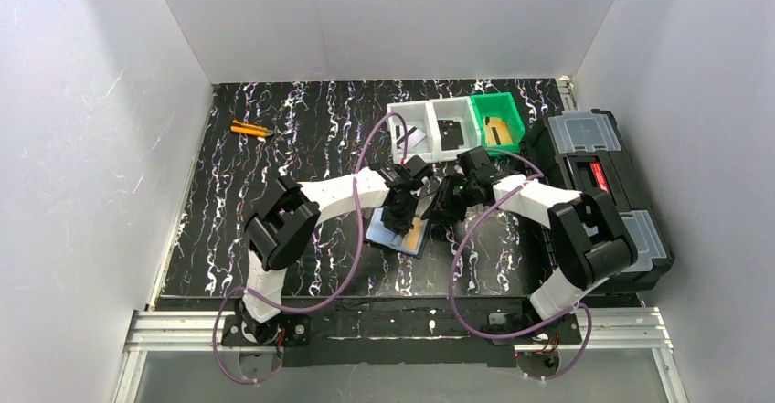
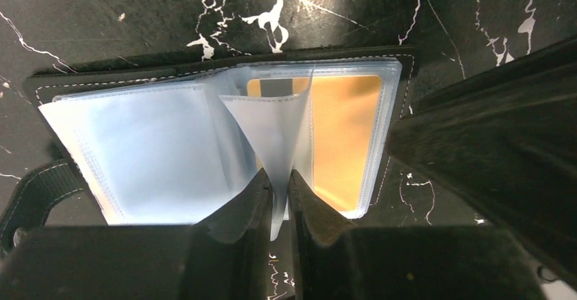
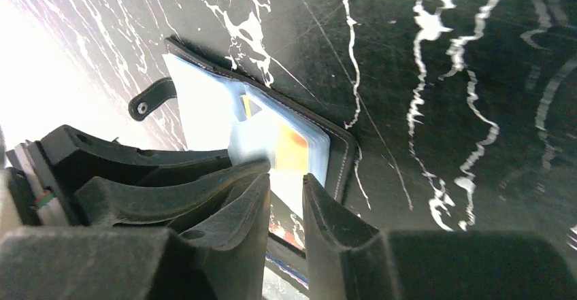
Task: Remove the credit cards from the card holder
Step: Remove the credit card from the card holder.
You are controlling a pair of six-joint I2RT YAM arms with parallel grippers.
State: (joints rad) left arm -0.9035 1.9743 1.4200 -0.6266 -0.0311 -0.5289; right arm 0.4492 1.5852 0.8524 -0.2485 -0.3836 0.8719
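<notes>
Card holder (image 2: 136,143) is laid open flat, long axis across the left wrist view. One clear sleeve (image 2: 269,130) is pinched upright by left gripper (image 2: 279,176) (jaws nearly closed). Right gripper (image 3: 286,177) is narrowly parted; its hold cannot be told.

Three cameras, one black marbled table (image 1: 274,156).
The overhead view looks down from high at the near edge; both wrist cameras sit close, facing the open card holder (image 2: 136,143) all three share.
</notes>
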